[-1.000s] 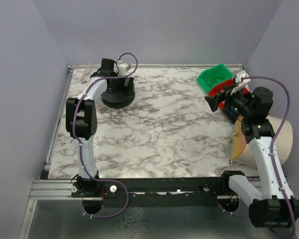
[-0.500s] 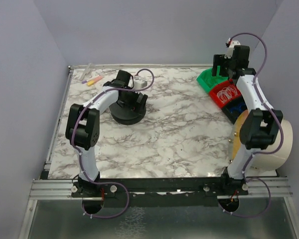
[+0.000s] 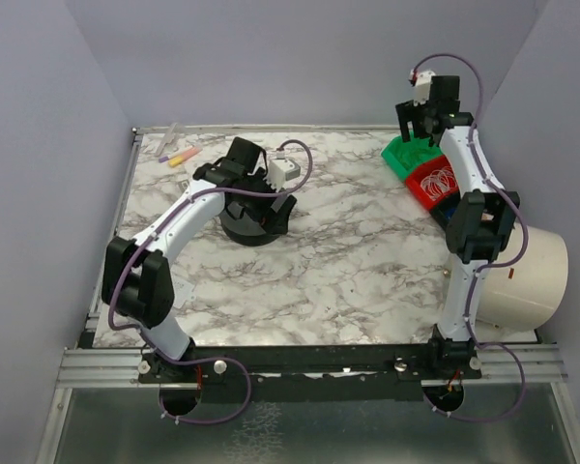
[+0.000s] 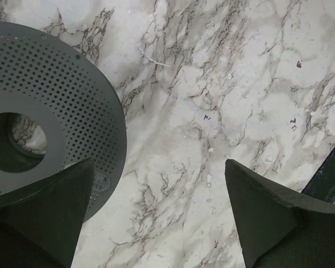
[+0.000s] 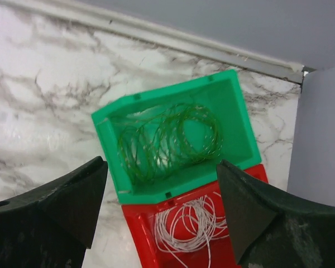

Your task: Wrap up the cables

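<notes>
Whitish cables [image 5: 201, 226] lie coiled in a red bin [image 5: 137, 223], also seen from above as cables [image 3: 437, 179]. A coil of thin green wire [image 5: 170, 137] fills the green bin [image 5: 234, 120] behind it. My right gripper [image 5: 161, 162] hangs open high above both bins, holding nothing; from the top view the right gripper [image 3: 414, 121] is at the back right. My left gripper [image 4: 159, 163] is open over bare marble, its left finger overlapping the edge of the black perforated spool [image 4: 50, 95]. From above, the left gripper [image 3: 271, 205] sits at the spool [image 3: 246, 224].
A black bin [image 3: 452, 208] sits in front of the red one. A large white drum [image 3: 522, 280] stands at the right table edge. Pink and yellow items [image 3: 181, 155] lie at the back left corner. Purple walls close in the table.
The right arm swung from beside the bins down and back over the green bin, and its jaws narrowed a little. The left arm and the spool shifted right and nearer.
</notes>
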